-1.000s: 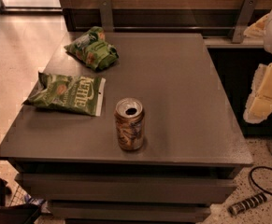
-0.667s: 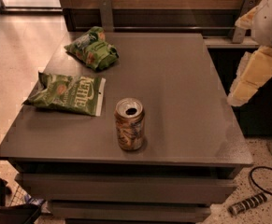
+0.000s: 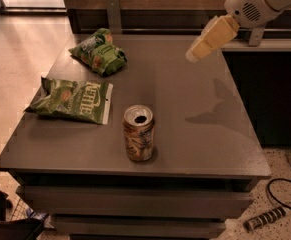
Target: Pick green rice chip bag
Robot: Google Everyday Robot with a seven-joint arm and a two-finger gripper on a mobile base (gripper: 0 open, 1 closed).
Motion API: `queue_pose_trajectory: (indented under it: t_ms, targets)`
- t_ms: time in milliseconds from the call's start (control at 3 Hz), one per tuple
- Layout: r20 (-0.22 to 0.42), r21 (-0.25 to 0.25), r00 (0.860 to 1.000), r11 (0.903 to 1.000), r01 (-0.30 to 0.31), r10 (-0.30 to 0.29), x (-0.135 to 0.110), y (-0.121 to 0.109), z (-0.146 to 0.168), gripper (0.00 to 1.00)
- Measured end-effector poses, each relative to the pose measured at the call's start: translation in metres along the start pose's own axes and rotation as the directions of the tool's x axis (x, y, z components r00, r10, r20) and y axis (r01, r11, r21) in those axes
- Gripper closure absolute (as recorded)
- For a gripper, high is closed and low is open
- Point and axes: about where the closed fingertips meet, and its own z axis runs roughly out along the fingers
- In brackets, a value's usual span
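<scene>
The green rice chip bag (image 3: 99,52) is small, puffy and bright green with a pale picture patch. It lies at the far left of the grey table (image 3: 195,94). My gripper (image 3: 191,55) hangs from the white arm at the upper right, above the table's far right part, well to the right of the bag. Nothing shows in it.
A larger flat olive-green Kettle bag (image 3: 72,100) lies at the table's left edge. An opened brown drink can (image 3: 138,133) stands near the front middle. A dark counter (image 3: 270,84) adjoins the table on the right. Cables (image 3: 280,194) lie on the floor at lower right.
The arm has swung in from the right edge, leftward and upward, so the gripper now hangs over the table's far right. The bags and the can have not moved.
</scene>
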Motion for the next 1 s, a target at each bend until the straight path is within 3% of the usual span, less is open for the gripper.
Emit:
queue_pose_trajectory:
  t_ms: [333, 1000]
  targets:
    - [0.101, -0.022, 0.991, 0.9958, -0.089, 0.091, -0.0432, -0.0022, 0.0318, 0.00]
    - [0.082, -0.006, 0.993, 0.9963, -0.086, 0.086, -0.0454, -0.0052, 0.0378, 0.00]
